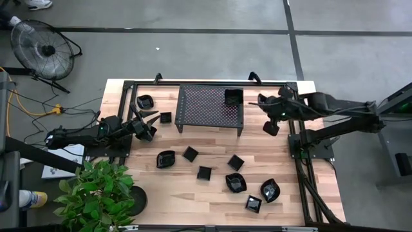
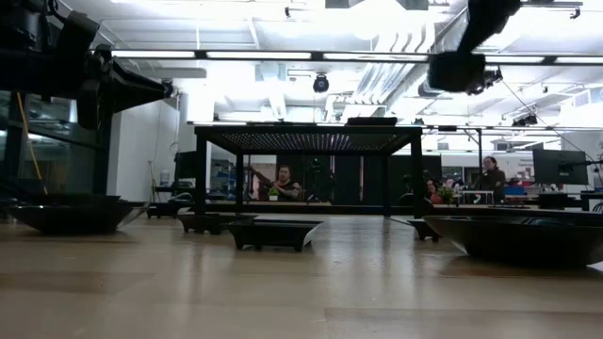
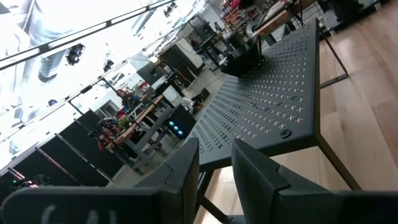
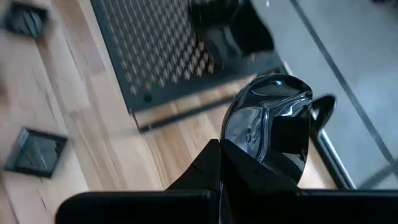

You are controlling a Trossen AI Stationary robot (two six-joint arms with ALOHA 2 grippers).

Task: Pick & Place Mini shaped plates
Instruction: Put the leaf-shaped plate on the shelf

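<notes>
Currently we see the right gripper (image 4: 219,163) clamped together on the rim of a glossy black dish (image 4: 268,127), held in the air just off the right end of the mesh rack (image 1: 210,107). One square dish (image 1: 233,97) already sits on the rack's right rear corner. The left gripper (image 1: 150,121) hangs above the worktop (image 1: 193,193) just left of the rack, its fingers (image 3: 180,177) slightly apart and holding nothing we can see. Two dishes lie near it: a round one (image 1: 145,101) toward the rear and a small square one (image 1: 165,117) beside the rack. The remaining dishes (image 1: 235,182) lie scattered across the front of the worktop, well apart from both grippers.
</notes>
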